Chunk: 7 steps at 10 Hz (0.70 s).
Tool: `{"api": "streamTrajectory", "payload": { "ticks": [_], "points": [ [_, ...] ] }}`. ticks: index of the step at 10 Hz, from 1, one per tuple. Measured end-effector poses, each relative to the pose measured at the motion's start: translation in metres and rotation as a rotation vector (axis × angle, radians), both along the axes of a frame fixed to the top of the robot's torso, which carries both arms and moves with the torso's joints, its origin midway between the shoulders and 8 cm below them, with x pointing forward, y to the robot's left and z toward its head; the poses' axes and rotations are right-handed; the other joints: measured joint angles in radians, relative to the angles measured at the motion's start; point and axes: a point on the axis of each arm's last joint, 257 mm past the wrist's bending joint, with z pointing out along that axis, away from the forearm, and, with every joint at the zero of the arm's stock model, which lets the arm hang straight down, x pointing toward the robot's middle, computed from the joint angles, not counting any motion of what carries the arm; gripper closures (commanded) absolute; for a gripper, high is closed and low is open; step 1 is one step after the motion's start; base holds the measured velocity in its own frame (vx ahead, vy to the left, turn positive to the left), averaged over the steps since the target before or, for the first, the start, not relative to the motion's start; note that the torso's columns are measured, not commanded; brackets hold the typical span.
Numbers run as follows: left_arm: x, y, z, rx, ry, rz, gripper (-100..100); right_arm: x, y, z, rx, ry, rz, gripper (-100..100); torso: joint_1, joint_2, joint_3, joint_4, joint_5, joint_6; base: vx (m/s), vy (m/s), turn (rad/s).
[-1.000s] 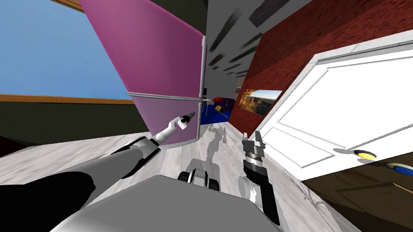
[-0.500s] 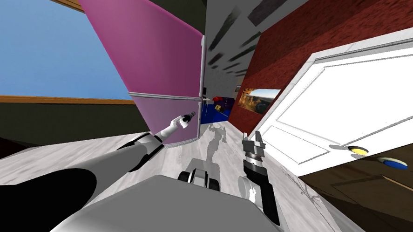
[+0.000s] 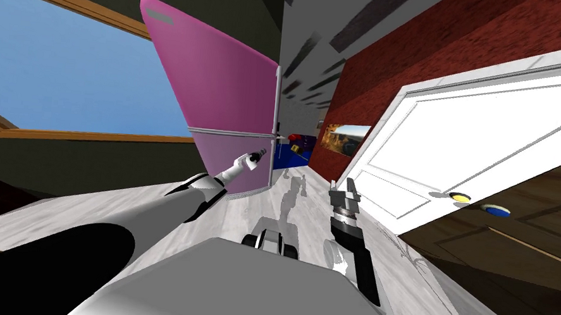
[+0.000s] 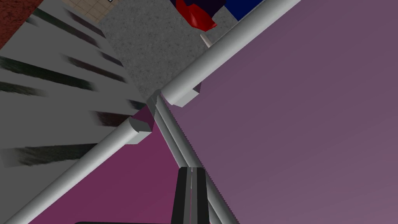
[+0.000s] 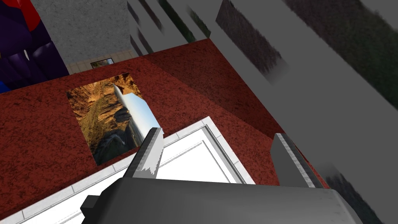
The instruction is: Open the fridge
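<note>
The pink fridge (image 3: 222, 84) stands ahead on my left, a brighter upper door over a paler lower door (image 3: 234, 161). A grey handle bar (image 3: 276, 101) runs down its right edge. My left gripper (image 3: 260, 156) is stretched out to the seam between the two doors, just short of the handles. In the left wrist view its shut fingers (image 4: 191, 171) point along the grey seam strip (image 4: 171, 128) toward the gap between the lower door's handle (image 4: 229, 50) and the upper door's handle (image 4: 77, 171); nothing is between them. My right gripper (image 3: 345, 187) is held up in front of me, fingers (image 5: 151, 151) open and empty.
A white panelled door (image 3: 465, 137) with a yellow knob (image 3: 458, 196) stands on the right, and a dark wooden panel with a blue knob (image 3: 497, 210) beyond it. A red wall with a picture (image 3: 344, 139) runs ahead. A window (image 3: 58, 76) lies left of the fridge.
The whole head view has shifted: my own view moved, so the fridge looks narrower and the white door sits further left. The left gripper stays at the seam, and both grippers' fingers are unchanged.
</note>
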Motion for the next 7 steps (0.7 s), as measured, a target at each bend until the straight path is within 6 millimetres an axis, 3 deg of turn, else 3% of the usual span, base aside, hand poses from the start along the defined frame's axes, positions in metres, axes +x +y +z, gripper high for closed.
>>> {"api": "streamTrajectory", "payload": {
  "ticks": [1, 3, 5, 6, 7],
  "points": [
    [0.000, 0.005, -0.006, 0.002, 0.014, 0.011, 100, 0.000, 0.000, 0.000, 0.000, 0.000, 0.000, 0, 0.001, 0.005, 0.003, 0.002, 0.000, 0.000, -0.195, 0.066, -0.110],
    [0.011, -0.016, 0.005, 0.015, -0.006, -0.031, 100, 0.000, 0.000, 0.000, 0.000, 0.000, 0.000, 0, 0.004, 0.025, 0.016, 0.009, 0.001, 0.000, -0.250, 0.063, -0.063],
    [0.020, -0.008, 0.015, 0.025, -0.002, -0.006, 100, 0.000, 0.000, 0.000, 0.000, 0.000, 0.000, 0, -0.003, 0.005, 0.004, 0.003, -0.001, 0.000, -0.069, -0.010, 0.018],
    [0.020, -0.006, 0.015, 0.026, 0.000, -0.002, -100, 0.000, 0.000, 0.000, 0.000, 0.000, 0.000, 0, -0.001, 0.000, 0.000, 0.000, -0.001, 0.000, 0.091, -0.039, 0.040],
    [0.020, -0.001, 0.016, 0.028, -0.002, 0.005, -100, 0.000, 0.000, 0.000, 0.000, 0.000, 0.000, 0, -0.001, -0.004, -0.002, -0.001, 0.000, 0.000, 0.162, -0.098, 0.042]
  ]
}}
